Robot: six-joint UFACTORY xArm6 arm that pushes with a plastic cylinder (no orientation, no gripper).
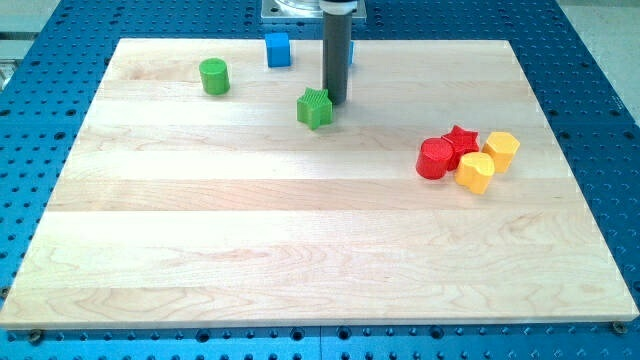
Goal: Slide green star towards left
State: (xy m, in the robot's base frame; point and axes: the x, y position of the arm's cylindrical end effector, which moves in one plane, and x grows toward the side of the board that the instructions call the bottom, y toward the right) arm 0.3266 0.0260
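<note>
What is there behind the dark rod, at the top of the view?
A blue block shows only as a sliver beside the rod; the rest is covered. My tip stands beside the green star.

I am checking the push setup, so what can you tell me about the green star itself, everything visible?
The green star is a small block of bright green, plastic-looking material with a ridged, pointed outline and a flat top. It sits flat on the wooden board, in the upper middle of the view. My tip stands right at its upper right side, close enough that contact cannot be ruled out. No other block touches it; the green cylinder lies apart toward the view's left, the blue cube above.
</note>
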